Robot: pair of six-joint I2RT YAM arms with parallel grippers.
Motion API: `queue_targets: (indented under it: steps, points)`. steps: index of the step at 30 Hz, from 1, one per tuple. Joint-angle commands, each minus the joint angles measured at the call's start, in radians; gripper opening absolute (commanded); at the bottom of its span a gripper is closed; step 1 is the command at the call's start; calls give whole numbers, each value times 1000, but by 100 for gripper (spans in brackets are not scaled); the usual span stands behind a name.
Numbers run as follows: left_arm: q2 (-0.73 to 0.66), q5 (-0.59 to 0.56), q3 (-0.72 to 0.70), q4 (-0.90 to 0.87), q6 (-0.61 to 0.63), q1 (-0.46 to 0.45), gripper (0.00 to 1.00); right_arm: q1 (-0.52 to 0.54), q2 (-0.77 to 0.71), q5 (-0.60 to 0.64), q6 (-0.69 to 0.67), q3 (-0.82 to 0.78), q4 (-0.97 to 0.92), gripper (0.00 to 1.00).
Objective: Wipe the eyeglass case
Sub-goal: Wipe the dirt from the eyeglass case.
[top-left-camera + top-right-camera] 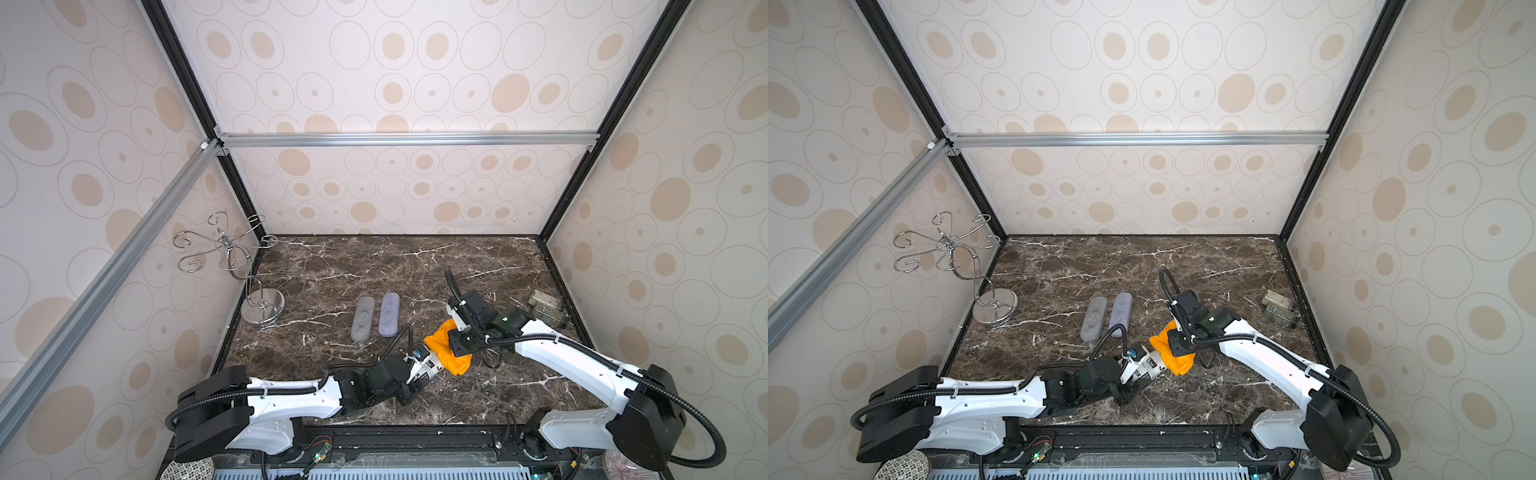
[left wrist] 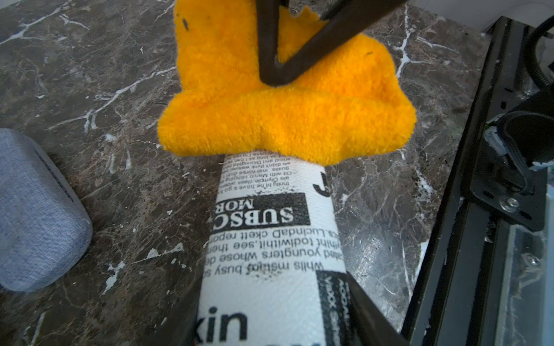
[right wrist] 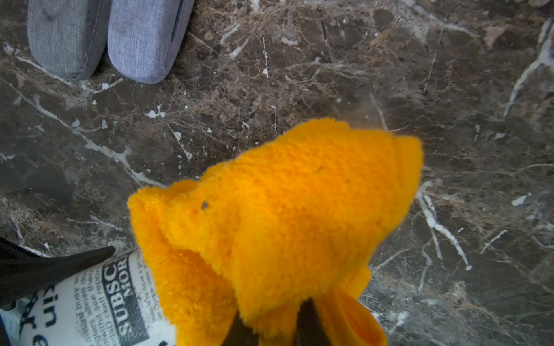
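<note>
The eyeglass case [image 2: 269,239], white with black newspaper print, lies low over the marble table, and my left gripper [image 2: 274,311] is shut on its near end. In both top views the case [image 1: 430,368] [image 1: 1144,365] points toward the right arm. An orange fluffy cloth [image 1: 440,340] [image 2: 284,119] is draped over the case's far end and hides it. My right gripper [image 3: 278,323] is shut on the cloth [image 3: 284,194] from above, its black fingers [image 2: 275,60] pressing into the fabric.
A grey case [image 1: 363,318] and a blue-grey case [image 1: 389,313] lie side by side left of the cloth. A chrome wire stand [image 1: 262,307] is at the left wall. Greenish blocks [image 1: 546,309] sit by the right wall.
</note>
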Motion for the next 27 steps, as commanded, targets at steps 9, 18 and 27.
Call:
queue_targets:
  steps: [9,18,27]
  points:
    - [12,-93,39,40,9,-42,53,50,30,-411,-47,-41,106,0]
    - [-28,-102,12,37,1,-50,52,-56,79,-340,33,-141,107,0]
    - [-43,-112,1,12,-3,-50,52,-77,61,-406,20,-146,151,0]
